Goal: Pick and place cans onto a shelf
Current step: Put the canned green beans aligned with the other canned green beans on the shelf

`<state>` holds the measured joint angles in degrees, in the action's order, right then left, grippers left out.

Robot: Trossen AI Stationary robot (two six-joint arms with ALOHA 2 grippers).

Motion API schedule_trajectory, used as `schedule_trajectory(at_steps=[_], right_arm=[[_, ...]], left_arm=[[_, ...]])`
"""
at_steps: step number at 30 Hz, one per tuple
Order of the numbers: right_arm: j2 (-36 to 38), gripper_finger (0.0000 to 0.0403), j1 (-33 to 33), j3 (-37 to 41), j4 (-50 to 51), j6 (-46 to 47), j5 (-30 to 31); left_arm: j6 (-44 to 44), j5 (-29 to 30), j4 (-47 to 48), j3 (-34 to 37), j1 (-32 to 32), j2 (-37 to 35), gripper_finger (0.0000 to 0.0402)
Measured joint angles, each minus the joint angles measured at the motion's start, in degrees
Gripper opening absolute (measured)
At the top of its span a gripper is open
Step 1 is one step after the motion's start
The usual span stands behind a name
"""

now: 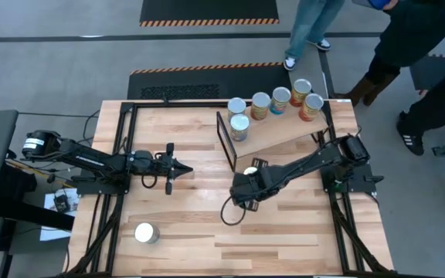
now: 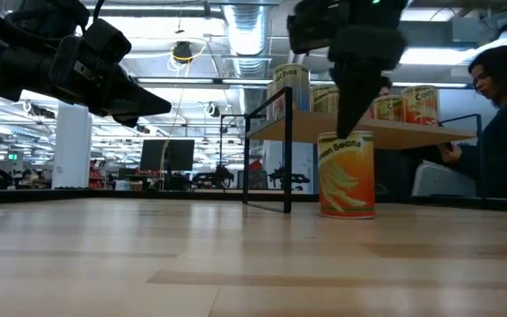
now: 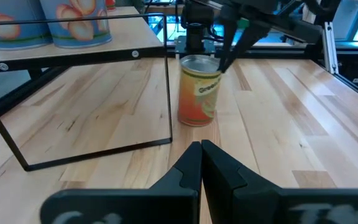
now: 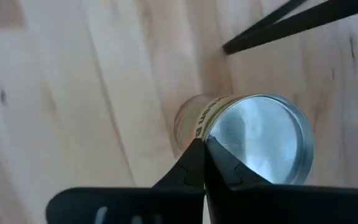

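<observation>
Can (image 2: 347,173) upright, axis vertical, under right hand (image 4: 205,163).

Shelf frame (image 1: 225,143) beside can (image 1: 250,171) — left side clear

Green-bean can (image 1: 251,171): largely covered by the right arm in the high view; only part of its silver top shows. Label text (image 3: 207,88) cut short by the can's curve. Shelf cans (image 3: 45,23): tops cropped by the frame edge. Shelved labels (image 2: 409,104) too small to read in full.
</observation>
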<state>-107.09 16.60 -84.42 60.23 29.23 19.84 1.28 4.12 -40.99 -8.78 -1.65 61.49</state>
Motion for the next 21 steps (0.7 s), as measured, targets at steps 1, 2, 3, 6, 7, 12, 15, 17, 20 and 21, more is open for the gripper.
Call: schedule_trajectory(at_steps=[1, 2, 3, 6, 7, 12, 15, 17, 20, 21], right_arm=[[0.0, 0.0014, 0.57, -0.15, 1.22, -1.1, -0.02], [0.0, 0.0012, 1.15, -0.49, 2.98, -1.98, -0.05], [-0.02, 0.0009, 1.74, -0.88, 4.82, -2.52, -0.15], [-0.11, 0.0005, 3.85, -2.37, 9.37, -5.2, 0.4], [-0.11, 0.0005, 4.62, -3.0, 10.95, -6.77, 0.54], [1.53, 0.0006, 9.18, -6.19, 19.72, -14.27, 4.45], [4.07, 0.0004, 11.52, -8.3, 26.38, -14.49, 6.43], [7.11, 0.0005, 12.55, -8.88, 27.88, -15.9, 8.14], [12.18, 0.0005, 12.64, -8.94, 26.85, -21.8, 10.75], [13.86, 0.0004, 12.09, -8.94, 26.58, -23.72, 11.21]], left_arm=[[0.02, 0.0, 0.02, 0.0, 0.01, -0.01, 0.0], [0.02, 0.0, 0.02, 0.0, 0.0, -0.02, 0.0], [0.02, 0.0, 0.02, 0.0, 0.0, -0.01, 0.0], [0.02, 0.0, 0.02, 0.0, 0.0, 0.0, 0.0], [0.02, 0.0, 0.01, 0.0, 0.0, -0.01, 0.0], [0.02, -0.02, 0.04, 0.0, 0.0, 0.0, 0.0], [0.04, -0.04, 0.09, 0.0, 0.0, -0.01, 0.0], [0.04, -0.04, 0.19, 0.0, 0.0, -0.01, 0.0], [0.0, -0.04, 0.22, 0.0, 0.0, 0.0, 0.0], [0.0, -0.04, 0.16, 0.0, 0.01, 0.0, 0.0]])
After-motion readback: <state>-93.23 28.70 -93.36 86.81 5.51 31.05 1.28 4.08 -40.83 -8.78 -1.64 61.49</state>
